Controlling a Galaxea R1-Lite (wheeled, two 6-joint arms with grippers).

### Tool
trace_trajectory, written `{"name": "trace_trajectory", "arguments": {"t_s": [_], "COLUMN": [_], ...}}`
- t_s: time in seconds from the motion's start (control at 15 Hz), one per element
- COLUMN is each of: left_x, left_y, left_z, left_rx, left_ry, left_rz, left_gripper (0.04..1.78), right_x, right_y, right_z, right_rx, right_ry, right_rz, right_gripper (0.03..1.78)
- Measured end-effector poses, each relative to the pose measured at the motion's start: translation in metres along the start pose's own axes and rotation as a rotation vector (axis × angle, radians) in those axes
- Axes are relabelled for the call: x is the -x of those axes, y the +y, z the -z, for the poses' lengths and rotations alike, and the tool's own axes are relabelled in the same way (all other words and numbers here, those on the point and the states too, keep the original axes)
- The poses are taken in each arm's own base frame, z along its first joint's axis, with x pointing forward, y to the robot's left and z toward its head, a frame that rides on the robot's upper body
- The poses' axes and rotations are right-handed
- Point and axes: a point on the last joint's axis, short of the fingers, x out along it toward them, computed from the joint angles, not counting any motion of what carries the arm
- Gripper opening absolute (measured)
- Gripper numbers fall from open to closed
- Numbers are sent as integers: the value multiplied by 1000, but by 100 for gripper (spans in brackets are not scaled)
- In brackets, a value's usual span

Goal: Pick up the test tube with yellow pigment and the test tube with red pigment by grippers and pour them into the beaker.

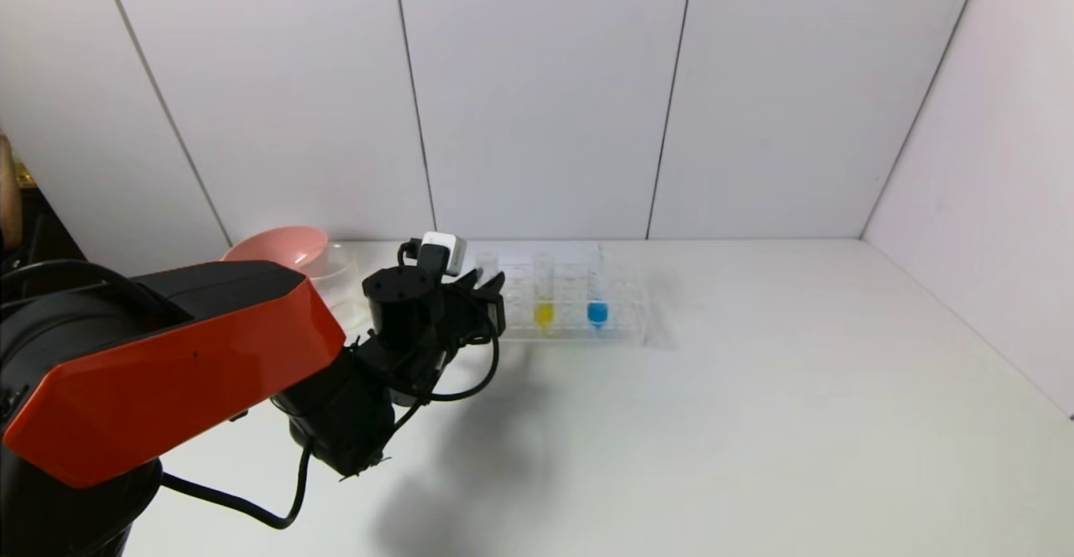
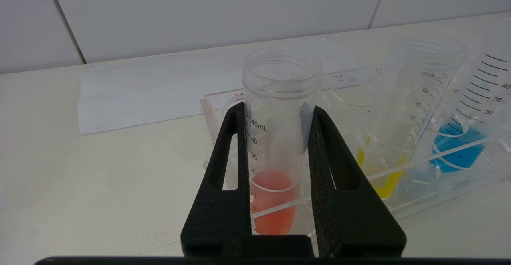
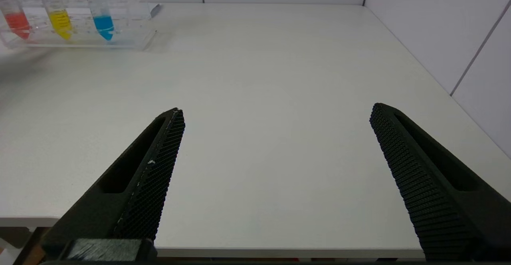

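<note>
While the red-pigment tube (image 2: 275, 185) sits upright in the clear rack (image 2: 439, 189), left gripper (image 2: 279, 113) jaws are clamped on it. Yellow-pigment tube (image 2: 383, 169) is racked just beside it. Right gripper (image 3: 275, 117) hangs wide apart over the table (image 3: 259, 77).

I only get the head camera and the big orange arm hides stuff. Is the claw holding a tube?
Observer: Yes. The left gripper is shut on the red tube, which is in the rack.
Child: Where's the other arm?
Observer: The right gripper hangs open over the near table edge, away from the rack.
Child: How many tubes are there?
Observer: Three: red, the yellow tube, then the blue tube.
</note>
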Motion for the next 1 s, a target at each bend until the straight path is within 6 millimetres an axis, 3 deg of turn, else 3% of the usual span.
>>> {"name": "trace_trajectory", "arguments": {"t_s": [0.33,1.0], "left_x": [1,10], "left_y": [0,-3], "left_z": [-6,-44], "left_rx": [-3,0], "left_ry": [-4,-103], "left_rz": [-1,8], "left_gripper": [44,44], "right_x": [0,0], "right_y": [0,0], "right_z": [0,0], "right_rx": [0,0], "right_ry": [0,0], "right_rz": [0,0], "right_gripper": [170,170]}}
